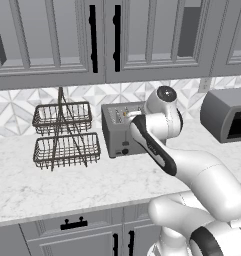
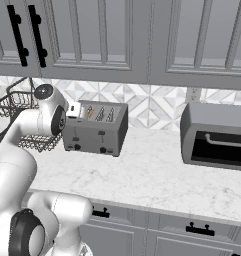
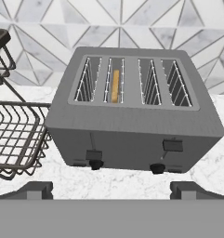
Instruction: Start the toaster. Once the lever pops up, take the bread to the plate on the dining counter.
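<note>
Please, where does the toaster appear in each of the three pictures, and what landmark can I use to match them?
Left base view: the toaster stands at centre on the counter, partly behind the arm.
Right base view: left of centre, beside the arm.
Hand view: it fills the middle, slots facing up.
Shared landmark: the wire basket rack stands beside the toaster.

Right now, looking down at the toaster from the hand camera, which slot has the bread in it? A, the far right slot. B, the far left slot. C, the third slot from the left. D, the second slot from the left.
D: in the hand view the bread stands on edge in the second slot from the left of the toaster, and the other three slots show bare wire guides.
</note>
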### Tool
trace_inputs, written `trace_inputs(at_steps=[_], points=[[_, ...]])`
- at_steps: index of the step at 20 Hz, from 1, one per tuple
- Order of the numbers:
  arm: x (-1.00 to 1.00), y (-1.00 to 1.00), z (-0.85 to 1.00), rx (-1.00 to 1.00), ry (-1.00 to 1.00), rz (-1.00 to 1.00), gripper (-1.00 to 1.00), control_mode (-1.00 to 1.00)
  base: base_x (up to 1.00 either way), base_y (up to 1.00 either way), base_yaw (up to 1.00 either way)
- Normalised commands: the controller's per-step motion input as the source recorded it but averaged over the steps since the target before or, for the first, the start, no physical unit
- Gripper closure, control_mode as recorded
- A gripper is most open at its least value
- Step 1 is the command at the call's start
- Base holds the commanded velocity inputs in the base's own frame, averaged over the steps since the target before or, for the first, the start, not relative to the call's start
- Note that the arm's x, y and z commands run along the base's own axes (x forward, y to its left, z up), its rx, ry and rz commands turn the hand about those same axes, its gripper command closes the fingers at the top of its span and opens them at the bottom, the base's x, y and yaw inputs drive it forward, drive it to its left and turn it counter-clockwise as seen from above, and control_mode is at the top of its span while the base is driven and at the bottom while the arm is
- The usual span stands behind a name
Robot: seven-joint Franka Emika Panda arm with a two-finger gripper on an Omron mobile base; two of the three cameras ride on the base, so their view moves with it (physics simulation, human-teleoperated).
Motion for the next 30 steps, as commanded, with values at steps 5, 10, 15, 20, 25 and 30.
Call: trace_inputs(at_steps=[5,10,15,20,25,30], points=[[0.00,0.00,0.00,0.00,0.00,0.00,-1.00,-1.00,0.00,0.00,0.00],[0.00,0.00,0.00,0.00,0.00,0.00,-1.00,-1.00,0.00,0.00,0.00],[0.00,0.00,0.00,0.00,0.00,0.00,-1.00,-1.00,0.00,0.00,0.00],[0.00,0.00,0.00,0.00,0.00,0.00,-1.00,-1.00,0.00,0.00,0.00],[0.00,0.00,0.00,0.00,0.00,0.00,-1.00,-1.00,0.00,0.00,0.00],[0.00,0.00,0.00,0.00,0.00,0.00,-1.00,-1.00,0.00,0.00,0.00]])
